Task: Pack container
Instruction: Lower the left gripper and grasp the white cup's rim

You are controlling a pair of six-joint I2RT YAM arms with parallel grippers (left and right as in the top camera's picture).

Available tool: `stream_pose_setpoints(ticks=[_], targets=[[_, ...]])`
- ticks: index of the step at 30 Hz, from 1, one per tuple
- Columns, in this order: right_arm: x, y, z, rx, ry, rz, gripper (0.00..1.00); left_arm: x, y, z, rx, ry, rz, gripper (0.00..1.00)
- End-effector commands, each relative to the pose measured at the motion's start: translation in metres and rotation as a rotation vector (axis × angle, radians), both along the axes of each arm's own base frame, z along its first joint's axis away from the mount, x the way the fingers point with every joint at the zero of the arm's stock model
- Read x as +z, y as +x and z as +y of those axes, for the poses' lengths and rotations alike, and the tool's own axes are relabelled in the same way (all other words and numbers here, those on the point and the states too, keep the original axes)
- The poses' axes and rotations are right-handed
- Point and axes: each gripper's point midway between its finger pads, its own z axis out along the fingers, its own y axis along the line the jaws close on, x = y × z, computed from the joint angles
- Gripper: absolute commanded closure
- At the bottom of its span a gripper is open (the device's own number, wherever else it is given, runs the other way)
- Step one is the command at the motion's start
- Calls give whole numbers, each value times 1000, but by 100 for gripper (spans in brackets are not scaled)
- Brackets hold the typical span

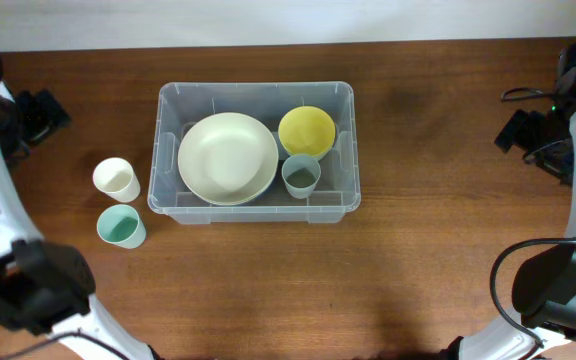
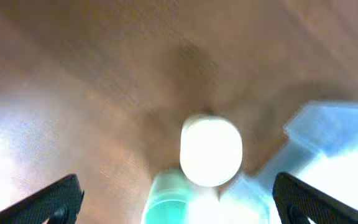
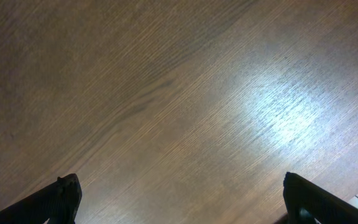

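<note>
The container [image 1: 255, 91], a clear rectangular bin, sits mid-table. Inside it are a wide cream bowl [image 1: 227, 158], a yellow bowl [image 1: 306, 131] and a grey-green cup [image 1: 301, 176]. Left of it on the wood stand a white cup [image 1: 116, 179] and a teal cup [image 1: 120, 226]. My left gripper [image 2: 176, 186] hangs open above the table at the back left. Its blurred view shows the teal cup [image 2: 169, 199] nearest, the white cup [image 2: 211, 150] beyond, and the container's corner [image 2: 331, 134] to the right. My right gripper [image 3: 179, 180] is open over bare wood at the back right.
The brown wooden table [image 1: 428, 230] runs to a white wall strip at the back. Arm bases and cables stand at the far left [image 1: 33, 115] and far right [image 1: 543, 135]. The arms' dark wrist bodies hang toward the back corners.
</note>
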Motion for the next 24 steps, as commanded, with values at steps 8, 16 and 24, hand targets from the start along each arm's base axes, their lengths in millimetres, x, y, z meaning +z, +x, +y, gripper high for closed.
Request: stream_pose_setpoints(ticks=[8,16,24], targets=[[-1,-2,-4,-16,-10,6,1,-15,-34,-15,-4,-63,132,0],[-1,-2,-4,-16,-10,6,1,-65,-27,-11,33,-84,160,0],[-1,-2,-4,-16,-10,6,1,-120,-28,-18,28,-128,178,0]])
